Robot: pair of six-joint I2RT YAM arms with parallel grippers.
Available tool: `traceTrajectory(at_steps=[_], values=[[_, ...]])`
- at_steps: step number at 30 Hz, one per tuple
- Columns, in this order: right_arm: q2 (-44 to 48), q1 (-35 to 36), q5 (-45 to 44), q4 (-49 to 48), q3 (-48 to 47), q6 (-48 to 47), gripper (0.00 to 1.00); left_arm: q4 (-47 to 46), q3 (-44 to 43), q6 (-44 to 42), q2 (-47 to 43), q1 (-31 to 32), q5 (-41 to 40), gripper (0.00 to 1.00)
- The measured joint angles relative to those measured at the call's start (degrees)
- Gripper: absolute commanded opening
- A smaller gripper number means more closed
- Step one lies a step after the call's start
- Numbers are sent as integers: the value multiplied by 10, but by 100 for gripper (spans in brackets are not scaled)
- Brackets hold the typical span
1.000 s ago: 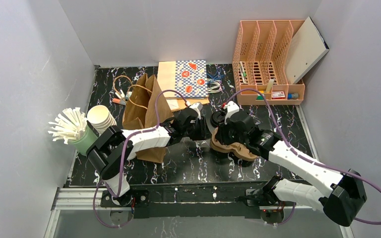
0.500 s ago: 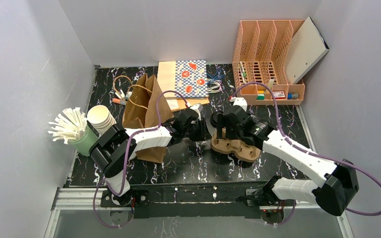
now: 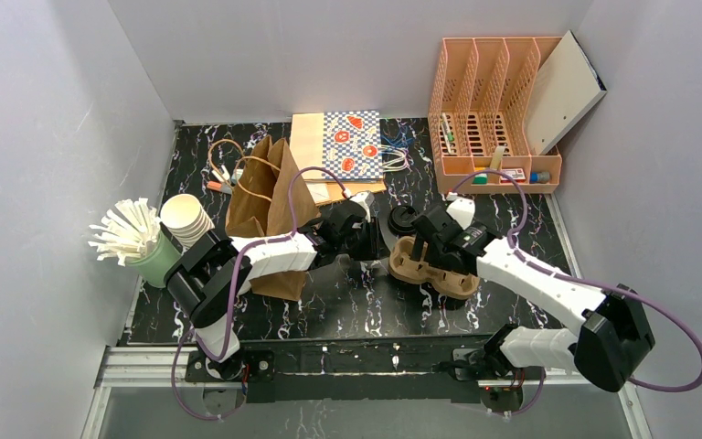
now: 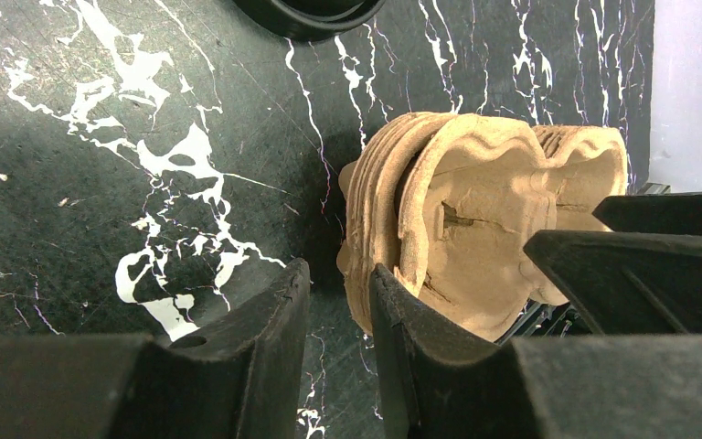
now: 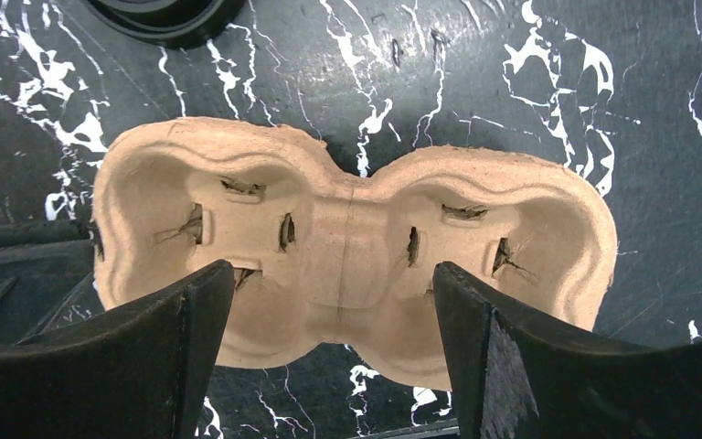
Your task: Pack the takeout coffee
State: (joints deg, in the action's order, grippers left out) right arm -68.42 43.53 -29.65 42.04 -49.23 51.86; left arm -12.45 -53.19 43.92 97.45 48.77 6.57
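- The right gripper (image 5: 334,265) hangs over the middle of a pulp carrier (image 5: 356,229). Its jaws are spread wide, one finger over each cup well, and nothing is in them.
- The left gripper (image 4: 339,268) is at the carrier's left end with its jaws a narrow gap apart. The carrier's layered rim sits at the fingertips, but I cannot tell whether they pinch it.
- The carrier lies flat on the table (image 3: 347,293), with both wells open upward. The table top is black with white marble veins.
- A black lid (image 3: 403,219) lies just beyond the carrier.
- A brown bag (image 3: 270,197) stands open left of centre. A checked pouch (image 3: 352,144) lies flat behind it.
- A peach rack (image 3: 494,101) stands at the far right, with a white board leaning on it.
- A cup stack (image 3: 186,218) lies tilted at the left edge. It is beside a green cup (image 3: 155,261) of white sticks.
- Plain grey walls (image 3: 46,137) close the table in on the left, back and right.
- The coffee cups are not in the carrier.
- The left arm is folded at its elbow near the left edge, and its forearm reaches right, across the front of the bag.
- The right arm bends at the near right corner, and its white forearm slants up and left to the carrier.
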Motion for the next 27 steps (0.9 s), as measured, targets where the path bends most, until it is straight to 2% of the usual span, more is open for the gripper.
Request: traceTrajectory(at_steps=[5, 10, 14, 16, 27], values=[[-37, -3, 2, 0, 0, 24, 86, 0, 0, 0, 0, 1, 0, 29], [-64, -4, 10, 0, 2, 38, 72, 0, 0, 0, 0, 1, 0, 29], [-72, -4, 17, 1, 2, 43, 51, 0, 0, 0, 0, 1, 0, 29], [-69, -5, 17, 8, 2, 44, 45, 1, 0, -1, 0, 1, 0, 29], [-10, -8, 28, 40, -20, 44, 43, 11, -2, -12, 0, 5, -10, 29]])
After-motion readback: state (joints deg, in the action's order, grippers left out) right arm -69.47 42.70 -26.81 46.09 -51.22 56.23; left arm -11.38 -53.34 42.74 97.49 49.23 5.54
